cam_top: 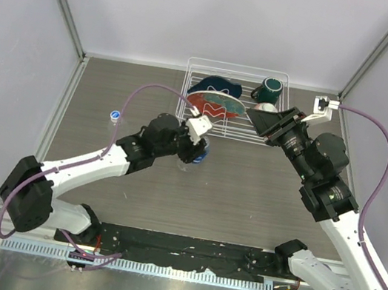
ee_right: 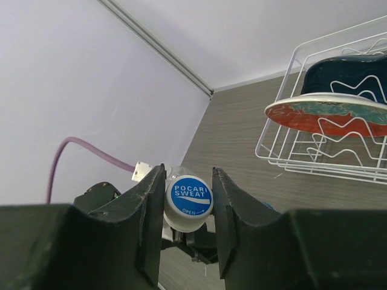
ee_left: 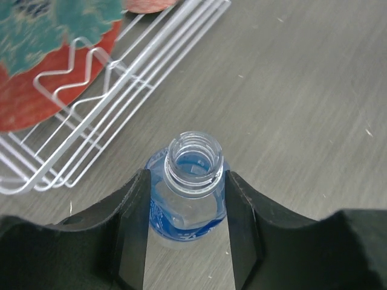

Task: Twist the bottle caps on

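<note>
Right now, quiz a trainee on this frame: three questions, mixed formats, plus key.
1. True or false: the blue-labelled bottle in the left claw already has its cap on.
2. Multiple choice: the right claw holds A) a dark green mug, B) a blue Pocari Sweat cap, C) nothing.
3. Short answer: where is the second cap?
Key: 1 false, the neck is open. 2 B. 3 On a second standing bottle, left of the left claw in the top view.
</note>
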### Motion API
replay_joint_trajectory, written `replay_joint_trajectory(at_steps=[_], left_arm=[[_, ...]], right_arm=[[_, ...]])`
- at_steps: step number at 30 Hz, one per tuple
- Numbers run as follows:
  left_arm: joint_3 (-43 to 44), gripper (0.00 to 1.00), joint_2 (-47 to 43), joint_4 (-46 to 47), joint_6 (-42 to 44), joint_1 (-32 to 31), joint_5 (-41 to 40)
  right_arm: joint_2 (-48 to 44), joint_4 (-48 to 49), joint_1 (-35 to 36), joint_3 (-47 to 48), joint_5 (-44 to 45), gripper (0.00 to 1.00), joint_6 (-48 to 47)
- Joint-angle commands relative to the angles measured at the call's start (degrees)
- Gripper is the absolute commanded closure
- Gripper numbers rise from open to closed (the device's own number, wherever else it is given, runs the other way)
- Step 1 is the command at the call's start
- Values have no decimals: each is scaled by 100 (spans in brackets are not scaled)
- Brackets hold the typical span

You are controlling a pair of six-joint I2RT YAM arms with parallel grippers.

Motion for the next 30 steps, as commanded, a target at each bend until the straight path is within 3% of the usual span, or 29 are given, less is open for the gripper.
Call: replay_joint_trajectory(at_steps=[1, 8, 12, 14, 21, 24, 25, 28, 30], left_arm=[[1160, 70, 233, -2170, 1146, -594, 72], [2320, 79, 1331, -4420, 1305, -1359, 98], [3147, 82, 2516, -6018, 1376, -1667, -43], [3368, 78, 2791, -6268, 1315, -1676, -26], [3509, 70, 2897, -5671, 1112, -1676, 115], [3553, 38, 2924, -5601, 1077, -1676, 194], [3553, 21, 2906, -5583, 1068, -1676, 255], [3527, 1, 2783, -5583, 1068, -1676, 308], [3457, 0, 2669, -5618, 1094, -1685, 352]], right_arm=[[-79, 84, -17, 177, -27, 94, -27], [-149, -127, -17, 247, 149, 95, -44], [-201, -171, -17, 221, 219, 95, -44], [-201, -171, -17, 204, 219, 95, -44], [-140, -171, -25, 230, 219, 95, -105], [-149, -171, -17, 230, 237, 95, -114], [-149, -180, -25, 230, 237, 95, -123], [-166, -206, -25, 230, 254, 94, -123], [-166, -224, -25, 230, 272, 94, -158]])
